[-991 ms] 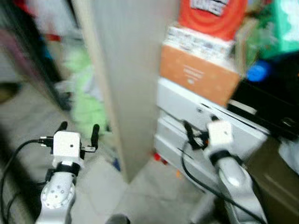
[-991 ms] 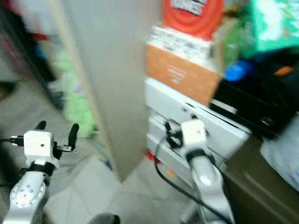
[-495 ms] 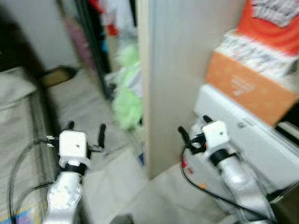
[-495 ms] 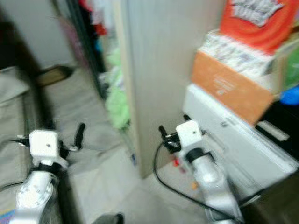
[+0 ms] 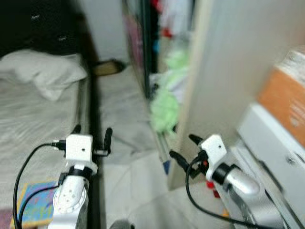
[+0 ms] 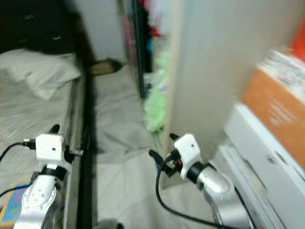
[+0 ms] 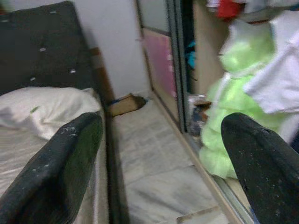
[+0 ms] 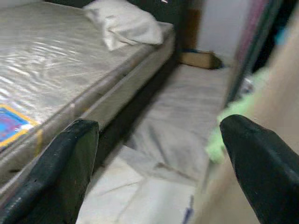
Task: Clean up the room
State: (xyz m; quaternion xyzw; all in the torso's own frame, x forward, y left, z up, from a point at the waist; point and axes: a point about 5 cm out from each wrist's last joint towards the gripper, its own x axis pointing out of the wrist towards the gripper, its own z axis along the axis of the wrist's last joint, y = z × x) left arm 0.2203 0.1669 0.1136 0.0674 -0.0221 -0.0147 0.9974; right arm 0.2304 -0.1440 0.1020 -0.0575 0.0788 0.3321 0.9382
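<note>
A narrow strip of floor between a bed and a wardrobe panel is seen from the robot's head, both arms raised ahead of it. The left gripper is held with its fingers spread wide and nothing between them, high above the bed's dark edge. The right gripper is likewise spread and empty, held well above the floor by the panel's edge. The likeliest thing to be tidied, a heap of green cloth spilling from the open wardrobe with white cloth over it, lies ahead and toward the robot's right, past the panel's edge. It is judged nearer to the right gripper than to the left, though well apart from both. Its long axis runs roughly upright, down to the floor. A pillow rests at the head of the bed. The head views are blurred.
</note>
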